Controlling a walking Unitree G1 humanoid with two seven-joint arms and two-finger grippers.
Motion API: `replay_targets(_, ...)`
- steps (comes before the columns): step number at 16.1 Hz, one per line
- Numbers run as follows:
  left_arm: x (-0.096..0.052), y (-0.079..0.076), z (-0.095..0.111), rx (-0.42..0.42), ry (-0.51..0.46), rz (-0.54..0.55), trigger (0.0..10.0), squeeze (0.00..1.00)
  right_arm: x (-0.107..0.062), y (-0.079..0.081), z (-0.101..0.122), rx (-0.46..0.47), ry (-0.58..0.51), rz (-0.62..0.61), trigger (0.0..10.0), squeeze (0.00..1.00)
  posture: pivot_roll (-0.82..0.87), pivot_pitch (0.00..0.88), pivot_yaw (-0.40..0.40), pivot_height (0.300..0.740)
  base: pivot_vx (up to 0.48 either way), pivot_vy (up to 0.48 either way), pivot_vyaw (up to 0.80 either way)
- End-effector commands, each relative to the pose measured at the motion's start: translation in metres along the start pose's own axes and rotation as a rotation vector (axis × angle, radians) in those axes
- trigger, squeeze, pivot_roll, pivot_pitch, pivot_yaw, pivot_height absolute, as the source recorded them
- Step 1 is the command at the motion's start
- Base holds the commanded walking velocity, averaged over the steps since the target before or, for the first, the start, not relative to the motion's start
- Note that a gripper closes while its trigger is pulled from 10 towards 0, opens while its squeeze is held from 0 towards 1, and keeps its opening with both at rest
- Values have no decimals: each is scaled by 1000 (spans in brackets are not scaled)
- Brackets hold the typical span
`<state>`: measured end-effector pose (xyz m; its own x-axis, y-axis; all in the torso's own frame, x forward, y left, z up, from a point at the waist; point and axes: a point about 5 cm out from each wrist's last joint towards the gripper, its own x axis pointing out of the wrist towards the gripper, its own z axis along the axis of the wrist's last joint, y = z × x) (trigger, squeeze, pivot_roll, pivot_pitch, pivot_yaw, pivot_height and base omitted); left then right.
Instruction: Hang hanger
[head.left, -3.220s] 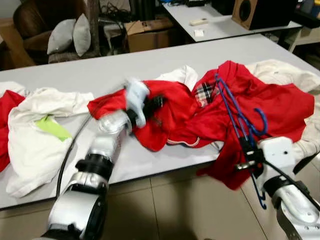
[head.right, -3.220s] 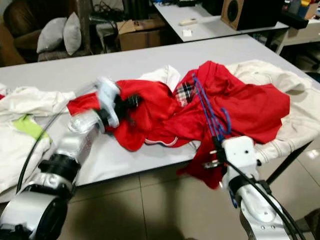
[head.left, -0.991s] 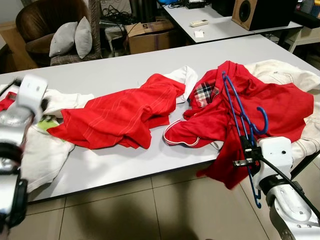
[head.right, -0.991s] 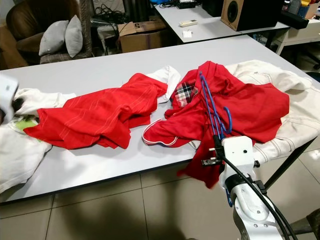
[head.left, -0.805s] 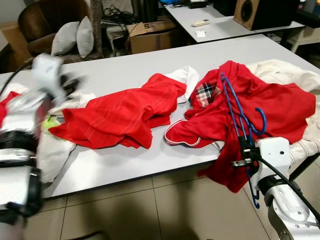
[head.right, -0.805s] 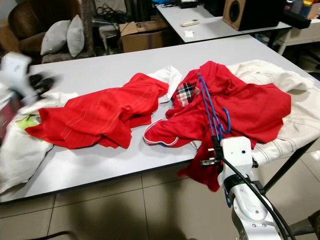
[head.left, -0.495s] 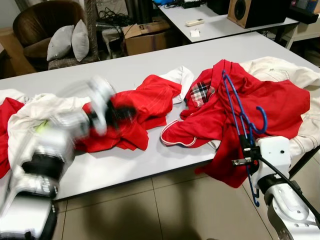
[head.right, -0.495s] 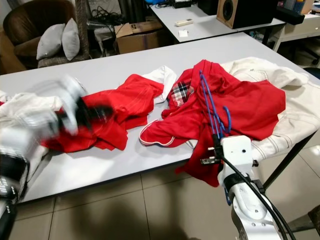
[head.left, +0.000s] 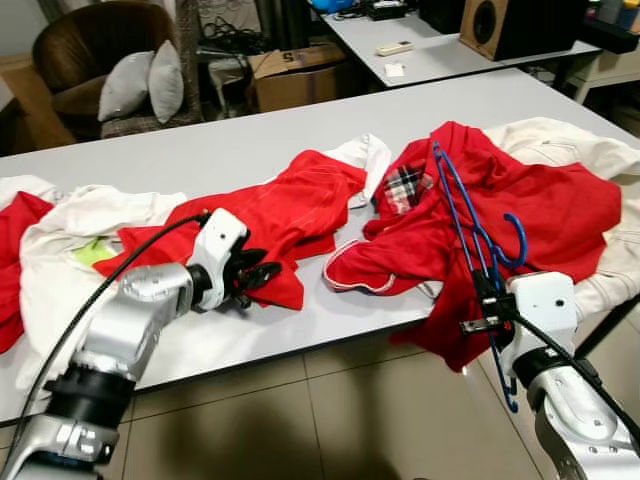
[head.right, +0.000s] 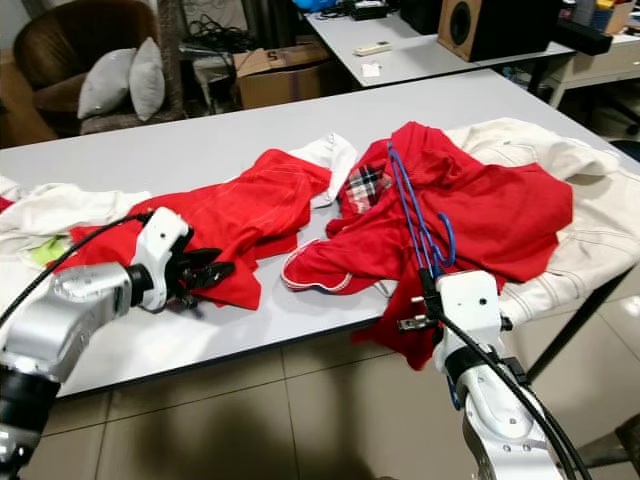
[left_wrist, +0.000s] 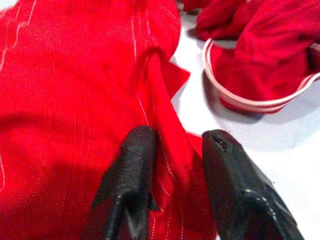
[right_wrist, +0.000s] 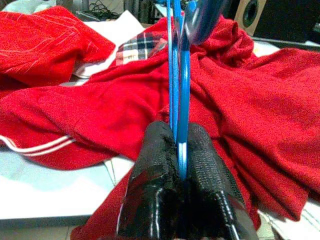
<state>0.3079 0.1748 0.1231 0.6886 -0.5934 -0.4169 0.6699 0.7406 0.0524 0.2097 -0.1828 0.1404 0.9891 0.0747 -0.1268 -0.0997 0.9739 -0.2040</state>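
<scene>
Blue plastic hanger (head.left: 478, 225) is sitting pinched in the right pincer (right_wrist: 181, 150) at the desk (head.left: 230, 145) edge, leaning over the red polo shirt (head.left: 520, 215). The left pincer (left_wrist: 172, 150), which was swinging off to the far side a second ago, is now resting spread astride a fold of the red striped shirt (head.left: 270, 215), so I'd guess it is preparing to lift that garment for the hanger.

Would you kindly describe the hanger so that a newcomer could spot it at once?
Start at the long grey table and go to the heap of red clothes at its right end. The hanger is held up in front of it, pinched in the right gripper: thin, bright blue wire, the only blue thing among red and white cloth.
</scene>
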Motion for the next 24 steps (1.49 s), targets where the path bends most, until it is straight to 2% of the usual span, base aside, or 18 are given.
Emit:
replay_targets(1,-3,-1,-1,25,16,31,10000,1000,2,2,0,1,0,19,10000,0,-143,0,89,740,0,0,0)
replay_targets(2,-4,-7,-6,41,51,26,7020,1000,4,2,1,1,-1,22,10000,0,-139,0,87,740,0,0,0)
replay_targets(3,-4,-8,-7,42,57,37,0,1000,4,3,1,2,-1,25,10000,0,-138,0,87,740,0,0,0)
replay_targets(4,-3,-8,-7,45,56,47,0,51,5,3,1,3,-2,27,10000,0,-137,0,87,740,0,0,0)
replay_targets(5,-3,-7,-7,42,52,67,0,0,5,4,1,5,-3,29,10000,0,-137,0,89,740,0,0,0)
replay_targets(7,-2,-3,-2,29,21,95,0,0,6,4,1,8,-4,30,10000,0,-136,0,92,740,0,0,0)
replay_targets(10,-3,-3,4,-42,-37,101,0,0,6,4,0,10,-5,22,10000,0,-139,0,96,740,0,0,0)
replay_targets(13,-3,-7,13,-116,-98,56,0,0,6,3,0,11,-4,19,10000,0,-139,0,97,740,0,0,0)
replay_targets(16,-4,-4,14,-145,-111,54,0,0,7,3,0,11,-6,16,10000,0,-141,0,97,740,0,0,0)
replay_targets(17,-5,-1,24,-204,-162,40,0,0,8,3,0,10,-9,13,10000,0,-141,0,99,740,0,0,0)
replay_targets(18,-5,-1,27,-217,-175,33,0,0,8,3,0,10,-9,13,10000,0,-141,0,99,740,0,0,0)
replay_targets(19,-5,0,40,-275,-239,1,0,0,8,3,1,10,-11,12,10000,0,-144,0,101,740,0,0,0)
replay_targets(20,-7,-1,66,-437,-384,-86,0,0,8,3,1,10,-12,11,10000,0,-145,0,100,740,0,0,0)
replay_targets(22,-13,-2,95,-602,-546,-225,0,0,8,2,1,10,-12,10,10000,0,-141,0,98,740,0,0,0)
replay_targets(23,-19,14,124,-749,-684,-284,0,0,10,2,1,10,-14,12,10000,0,-137,0,96,740,0,0,0)
replay_targets(24,-21,30,132,-861,-724,-251,0,0,11,3,1,10,-16,12,10000,0,-136,0,97,740,0,0,0)
